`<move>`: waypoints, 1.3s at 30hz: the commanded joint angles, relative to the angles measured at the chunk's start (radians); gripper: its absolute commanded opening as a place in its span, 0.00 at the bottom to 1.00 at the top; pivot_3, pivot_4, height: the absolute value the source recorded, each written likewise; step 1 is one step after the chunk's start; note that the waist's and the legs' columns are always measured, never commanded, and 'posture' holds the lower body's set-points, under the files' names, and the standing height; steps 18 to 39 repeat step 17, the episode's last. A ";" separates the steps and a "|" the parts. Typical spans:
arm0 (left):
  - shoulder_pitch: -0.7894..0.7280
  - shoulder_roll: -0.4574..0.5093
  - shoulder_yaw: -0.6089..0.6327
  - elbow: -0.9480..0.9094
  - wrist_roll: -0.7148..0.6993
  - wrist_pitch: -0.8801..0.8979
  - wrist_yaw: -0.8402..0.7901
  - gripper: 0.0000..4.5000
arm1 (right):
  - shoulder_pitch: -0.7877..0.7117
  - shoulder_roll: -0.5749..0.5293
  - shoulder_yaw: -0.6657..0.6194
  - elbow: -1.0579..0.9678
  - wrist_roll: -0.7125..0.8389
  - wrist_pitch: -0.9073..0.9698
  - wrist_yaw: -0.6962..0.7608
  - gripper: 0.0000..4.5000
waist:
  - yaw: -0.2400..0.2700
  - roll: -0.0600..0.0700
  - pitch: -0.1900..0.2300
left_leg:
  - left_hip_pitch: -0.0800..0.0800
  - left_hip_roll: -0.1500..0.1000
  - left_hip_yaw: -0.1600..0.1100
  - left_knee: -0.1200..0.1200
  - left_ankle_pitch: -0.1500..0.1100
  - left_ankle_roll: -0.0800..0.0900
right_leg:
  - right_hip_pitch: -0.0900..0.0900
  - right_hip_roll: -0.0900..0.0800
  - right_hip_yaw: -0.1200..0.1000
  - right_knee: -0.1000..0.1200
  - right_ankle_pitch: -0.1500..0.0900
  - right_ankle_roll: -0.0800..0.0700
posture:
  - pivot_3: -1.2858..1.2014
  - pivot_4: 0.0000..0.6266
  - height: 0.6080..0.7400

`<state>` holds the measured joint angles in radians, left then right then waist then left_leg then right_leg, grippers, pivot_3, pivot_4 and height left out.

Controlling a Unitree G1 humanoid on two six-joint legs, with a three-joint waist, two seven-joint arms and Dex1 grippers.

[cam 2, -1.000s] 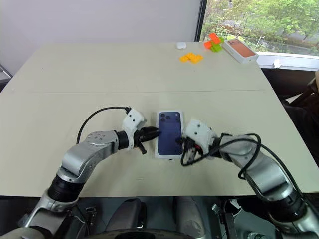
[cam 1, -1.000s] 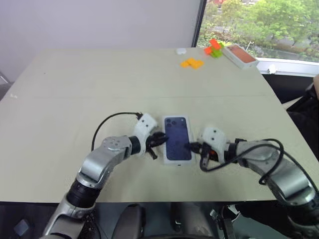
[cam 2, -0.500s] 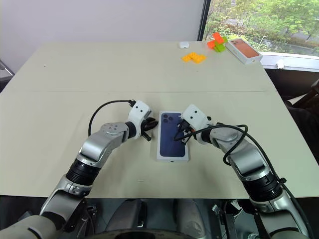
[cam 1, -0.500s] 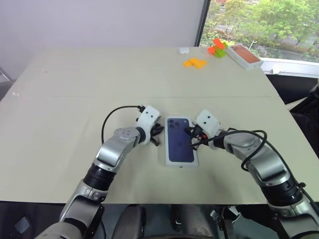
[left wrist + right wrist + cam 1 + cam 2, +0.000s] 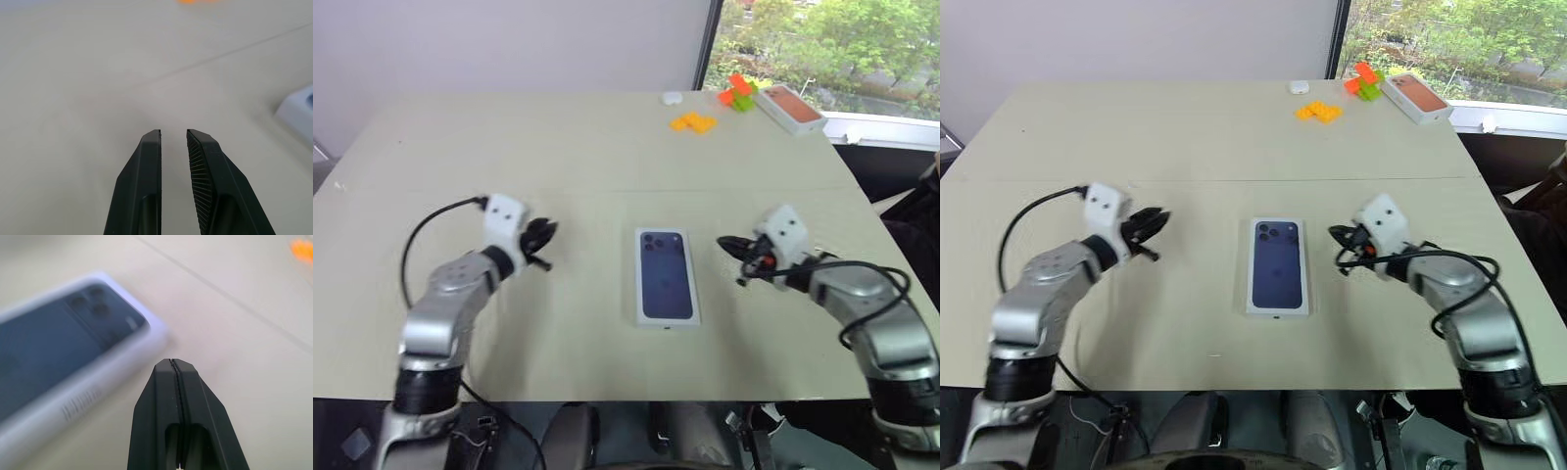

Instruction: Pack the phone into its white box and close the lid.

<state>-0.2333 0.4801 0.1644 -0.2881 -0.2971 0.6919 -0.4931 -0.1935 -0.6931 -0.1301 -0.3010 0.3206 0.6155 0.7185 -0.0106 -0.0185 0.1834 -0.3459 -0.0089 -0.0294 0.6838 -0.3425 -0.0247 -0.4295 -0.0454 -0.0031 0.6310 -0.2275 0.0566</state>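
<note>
Lying flat on surface [image 5: 607, 157] between both tools – lid [image 5: 667, 276], printed phone-back side up, closed over box. Left tool [image 5: 544, 238] well apart from it, fingers slightly apart, holding nothing. Right tool [image 5: 728, 245] near lid's side – fingers pressed together, empty.

On the table [image 5: 460, 147] — two phone boxes [image 5: 666, 276], one small white object [image 5: 671, 98].
</note>
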 commanded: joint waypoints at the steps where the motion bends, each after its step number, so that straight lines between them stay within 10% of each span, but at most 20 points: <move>1: 0.078 0.072 0.103 -0.031 -0.056 -0.023 -0.078 0.20 | 0.030 -0.045 -0.135 0.023 0.081 -0.017 0.069 0.00 | 0.000 0.000 0.000 | 0.000 0.000 0.000 0.000 0.000 0.000 | 0.000 0.000 0.000 0.000 0.000 0.000 | 0.52 0.24 1.00; 14: 0.261 0.201 0.349 0.012 -0.136 -0.051 -0.136 0.20 | 0.052 -0.137 -0.209 0.126 0.131 -0.051 0.182 0.00 | -0.001 0.000 0.000 | 0.004 0.002 0.001 0.000 0.000 0.000 | 0.004 0.000 0.000 0.000 0.000 0.000 | 0.52 0.24 1.00; 39: 0.274 0.211 0.355 0.002 -0.144 -0.051 -0.134 0.20 | 0.027 -0.135 -0.190 0.134 0.139 -0.049 0.190 0.00 | -0.004 0.000 0.000 | 0.005 0.002 0.002 0.000 0.000 0.000 | 0.004 0.000 0.000 0.000 0.000 0.000 | 0.52 0.24 1.00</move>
